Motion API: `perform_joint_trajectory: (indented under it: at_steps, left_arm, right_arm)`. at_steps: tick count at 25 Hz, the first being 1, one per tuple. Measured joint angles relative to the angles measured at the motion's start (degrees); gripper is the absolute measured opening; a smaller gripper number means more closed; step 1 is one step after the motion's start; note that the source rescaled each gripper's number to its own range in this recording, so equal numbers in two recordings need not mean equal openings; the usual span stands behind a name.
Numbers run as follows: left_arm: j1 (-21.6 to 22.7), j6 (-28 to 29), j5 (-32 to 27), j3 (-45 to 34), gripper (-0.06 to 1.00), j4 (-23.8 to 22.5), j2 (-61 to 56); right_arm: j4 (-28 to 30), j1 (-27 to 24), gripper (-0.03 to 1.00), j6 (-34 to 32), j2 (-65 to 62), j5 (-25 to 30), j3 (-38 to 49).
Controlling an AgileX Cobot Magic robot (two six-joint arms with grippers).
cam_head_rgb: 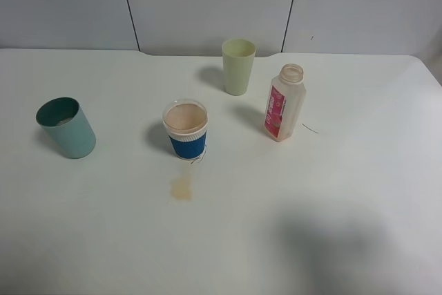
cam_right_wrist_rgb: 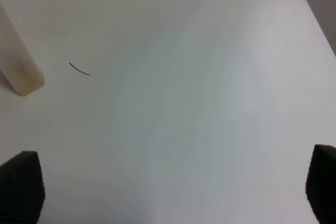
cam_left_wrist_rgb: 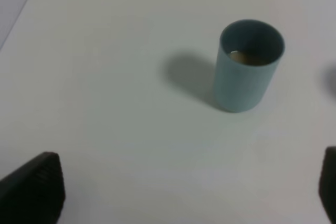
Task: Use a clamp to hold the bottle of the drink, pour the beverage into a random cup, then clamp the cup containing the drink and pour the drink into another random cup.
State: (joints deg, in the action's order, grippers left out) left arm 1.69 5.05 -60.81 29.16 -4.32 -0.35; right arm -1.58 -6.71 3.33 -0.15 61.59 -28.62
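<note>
Bottle [cam_head_rgb: 284, 103] upright, uncapped, right of centre on table [cam_head_rgb: 359, 170], near-empty by look. Blue-sleeved cup [cam_head_rgb: 186, 129] mid-table holds tan drink; teal cup [cam_head_rgb: 66, 127] far left (trace of liquid inside), pale green cup [cam_head_rgb: 238, 66] behind. Small spill [cam_head_rgb: 181, 188] in front of sleeved cup.

Step likely: clamp sleeved cup at band, keep level, tip slowly over target rim.

Left gripper [cam_left_wrist_rgb: 184, 192] wide open, empty. Right gripper [cam_right_wrist_rgb: 173, 192] wide open, empty, bottle base [cam_right_wrist_rgb: 18, 72] off to side.

A teal cup [cam_left_wrist_rgb: 247, 66] stands upright on the white desk [cam_left_wrist_rgb: 115, 129], with a little brownish drink inside. Two dark fingers [cam_left_wrist_rgb: 34, 190] are wide apart, holding nothing.
</note>
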Motion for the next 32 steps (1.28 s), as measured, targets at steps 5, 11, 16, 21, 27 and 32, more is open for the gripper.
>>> perform_joint_trajectory:
  at_steps: [5, 11, 16, 21, 27, 32]
  left_arm:
    - [0.0, -0.2, 0.0, 0.0, 0.98, 0.1, 0.0]
    - [0.0, -0.2, 0.0, 0.0, 0.99, 0.2, 0.0]
    - [0.0, -0.2, 0.0, 0.0, 1.00, 0.2, 0.0]
    - [0.0, -0.2, 0.0, 0.0, 1.00, 0.2, 0.0]
    - [0.0, -0.2, 0.0, 0.0, 1.00, 0.2, 0.0]
    - [0.0, -0.2, 0.0, 0.0, 1.00, 0.2, 0.0]
  right_arm:
    - [0.0, 0.0, 1.00, 0.0, 0.0, 0.0, 0.0]
    - [0.0, 0.0, 1.00, 0.0, 0.0, 0.0, 0.0]
    - [0.0, 0.0, 1.00, 0.0, 0.0, 0.0, 0.0]
    - [0.0, 0.0, 1.00, 0.0, 0.0, 0.0, 0.0]
    - [0.0, 0.0, 1.00, 0.0, 0.0, 0.0, 0.0]
    - [0.0, 0.0, 1.00, 0.0, 0.0, 0.0, 0.0]
